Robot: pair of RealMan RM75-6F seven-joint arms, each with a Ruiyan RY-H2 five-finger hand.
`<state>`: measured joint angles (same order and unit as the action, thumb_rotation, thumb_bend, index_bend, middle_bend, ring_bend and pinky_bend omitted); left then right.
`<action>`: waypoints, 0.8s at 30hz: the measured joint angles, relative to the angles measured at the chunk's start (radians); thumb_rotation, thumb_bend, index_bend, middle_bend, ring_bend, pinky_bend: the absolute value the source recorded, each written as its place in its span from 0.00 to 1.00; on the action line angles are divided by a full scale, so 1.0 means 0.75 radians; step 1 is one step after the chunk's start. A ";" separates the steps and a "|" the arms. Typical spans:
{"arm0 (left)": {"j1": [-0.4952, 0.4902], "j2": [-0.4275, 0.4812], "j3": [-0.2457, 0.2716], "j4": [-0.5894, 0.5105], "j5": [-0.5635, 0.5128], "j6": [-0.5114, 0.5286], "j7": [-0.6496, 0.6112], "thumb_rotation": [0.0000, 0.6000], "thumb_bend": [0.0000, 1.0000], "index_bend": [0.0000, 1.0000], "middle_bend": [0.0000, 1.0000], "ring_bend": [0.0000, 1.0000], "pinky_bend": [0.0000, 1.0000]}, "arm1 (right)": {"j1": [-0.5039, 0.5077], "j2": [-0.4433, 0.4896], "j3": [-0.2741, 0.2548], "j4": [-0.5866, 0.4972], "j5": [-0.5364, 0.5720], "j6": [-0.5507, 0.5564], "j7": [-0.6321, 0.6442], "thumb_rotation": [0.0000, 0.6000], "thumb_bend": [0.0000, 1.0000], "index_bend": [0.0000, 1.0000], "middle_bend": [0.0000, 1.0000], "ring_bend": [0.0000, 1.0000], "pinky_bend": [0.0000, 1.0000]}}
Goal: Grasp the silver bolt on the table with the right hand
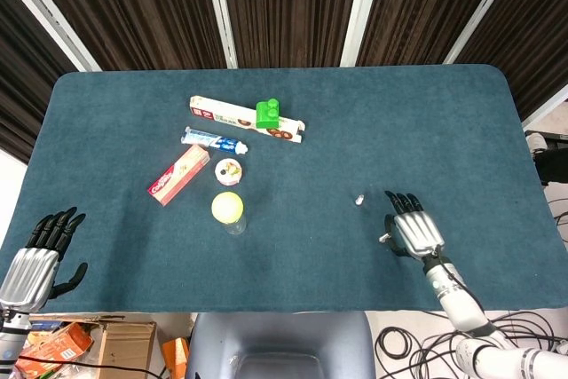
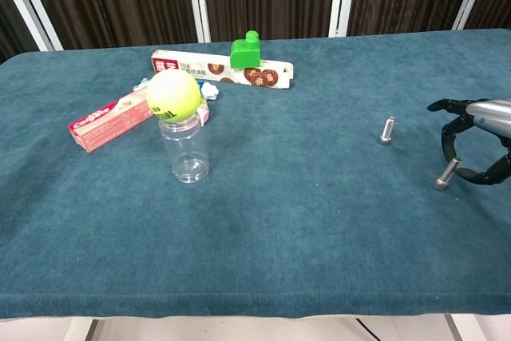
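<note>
Near the table's [image 1: 461, 130] front right edge, the right hand [image 1: 414, 232] lies low over the blue cloth, palm down, its dark fingers [image 2: 449, 143] curled into an open hook; between thumb and fingers a silver bolt [image 2: 445, 173] is pinched, tilted, its head down by the cloth, though whether the head touches the surface cannot be told; in the head view this bolt shows only as a small grey stub [image 1: 384, 238] just off the thumb side of the hand. Beyond the fingertips, toward the table's centre and apart from the hand, a second silver bolt [image 2: 387, 130] stands free on the cloth. At the front left corner, over the cloth, the left hand [image 1: 40, 257] hangs with fingers spread, holding nothing. Well apart from the right fingers, on the far left half: a clear jar [image 2: 184, 151] capped by a yellow ball [image 2: 173, 94]; a pink box [image 2: 108, 123]; a toothpaste tube [image 1: 213, 139]; a long biscuit box [image 2: 219, 68] bearing a green block [image 2: 247, 50].
</note>
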<state>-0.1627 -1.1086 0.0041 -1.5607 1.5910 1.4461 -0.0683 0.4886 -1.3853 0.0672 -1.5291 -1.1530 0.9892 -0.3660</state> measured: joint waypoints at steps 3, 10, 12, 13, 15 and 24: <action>0.000 0.000 0.000 0.000 0.000 0.000 -0.002 1.00 0.38 0.00 0.00 0.00 0.08 | 0.003 -0.003 -0.002 -0.003 -0.001 0.001 -0.007 1.00 0.33 0.53 0.00 0.00 0.00; 0.003 0.003 0.001 0.000 0.004 0.006 -0.006 1.00 0.38 0.00 0.00 0.00 0.08 | 0.003 -0.001 -0.010 -0.022 -0.012 0.012 -0.013 1.00 0.33 0.46 0.00 0.00 0.00; 0.003 0.003 0.001 0.000 0.005 0.008 -0.007 1.00 0.38 0.00 0.00 0.00 0.07 | 0.000 0.003 -0.013 -0.029 -0.014 0.016 -0.015 1.00 0.33 0.43 0.00 0.00 0.00; 0.004 0.002 0.001 0.001 0.006 0.008 -0.007 1.00 0.38 0.00 0.00 0.00 0.07 | -0.002 0.008 -0.015 -0.035 -0.015 0.021 -0.016 1.00 0.33 0.40 0.00 0.00 0.00; 0.004 0.003 0.001 0.000 0.007 0.011 -0.007 1.00 0.38 0.00 0.00 0.00 0.08 | -0.008 0.014 -0.018 -0.042 -0.020 0.033 -0.017 1.00 0.33 0.33 0.00 0.00 0.00; 0.010 0.005 0.001 -0.001 0.004 0.018 -0.006 1.00 0.38 0.00 0.00 0.00 0.07 | -0.070 0.071 -0.048 -0.103 -0.080 0.143 -0.017 1.00 0.33 0.01 0.00 0.00 0.00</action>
<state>-0.1555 -1.1048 0.0045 -1.5617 1.5939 1.4597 -0.0725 0.4359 -1.3323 0.0313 -1.6063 -1.2134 1.0968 -0.3787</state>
